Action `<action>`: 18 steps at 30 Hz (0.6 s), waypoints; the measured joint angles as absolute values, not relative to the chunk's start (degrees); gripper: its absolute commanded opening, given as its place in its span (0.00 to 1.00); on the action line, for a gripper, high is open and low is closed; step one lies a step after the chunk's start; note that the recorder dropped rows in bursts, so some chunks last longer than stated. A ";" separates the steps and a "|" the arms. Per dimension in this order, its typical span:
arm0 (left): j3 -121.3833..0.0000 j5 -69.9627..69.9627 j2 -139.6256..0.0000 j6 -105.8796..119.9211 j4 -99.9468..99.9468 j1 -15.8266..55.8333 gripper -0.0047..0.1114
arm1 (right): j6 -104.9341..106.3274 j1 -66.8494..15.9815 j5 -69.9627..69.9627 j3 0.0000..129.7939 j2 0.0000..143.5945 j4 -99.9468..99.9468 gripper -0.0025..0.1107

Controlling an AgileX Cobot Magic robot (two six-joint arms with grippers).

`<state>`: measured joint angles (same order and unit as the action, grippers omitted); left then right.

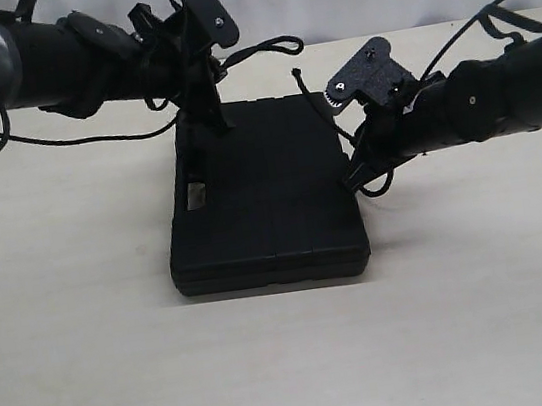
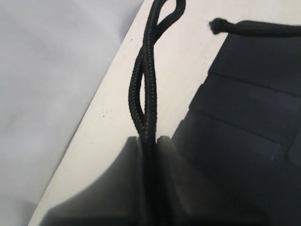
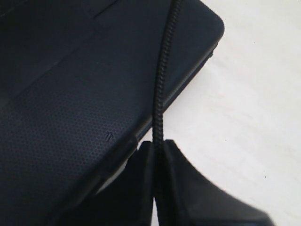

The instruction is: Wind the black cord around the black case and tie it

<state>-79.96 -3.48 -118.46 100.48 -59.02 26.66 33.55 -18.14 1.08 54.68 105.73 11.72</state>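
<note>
The black case (image 1: 265,199) lies flat on the counter (image 1: 293,361), left fingers (image 2: 129,162) clamped on doubled black cord (image 2: 143,89) at its 11 o'clock corner, right fingers (image 3: 141,165) pinching one strand at 3 o'clock (both grips tight), but no tie is formed yet, so pulling evenly outward would only move the cord ends apart.

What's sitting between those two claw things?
In the exterior view, the black case lies flat between the left gripper and the right gripper. Each wrist view shows its gripper pinching the black cord.
</note>
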 measured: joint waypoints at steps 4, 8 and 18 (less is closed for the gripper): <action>-78.40 -3.80 -118.46 100.63 -53.53 26.66 0.04 | 33.55 -18.14 0.00 54.68 105.73 11.72 0.06; -78.37 -4.11 -118.46 100.63 -52.55 26.66 0.04 | 33.55 -18.14 0.00 54.68 105.73 11.72 0.06; -78.86 -4.11 -118.46 99.78 -54.37 26.66 0.04 | 33.55 -18.14 0.00 54.68 105.73 11.72 0.06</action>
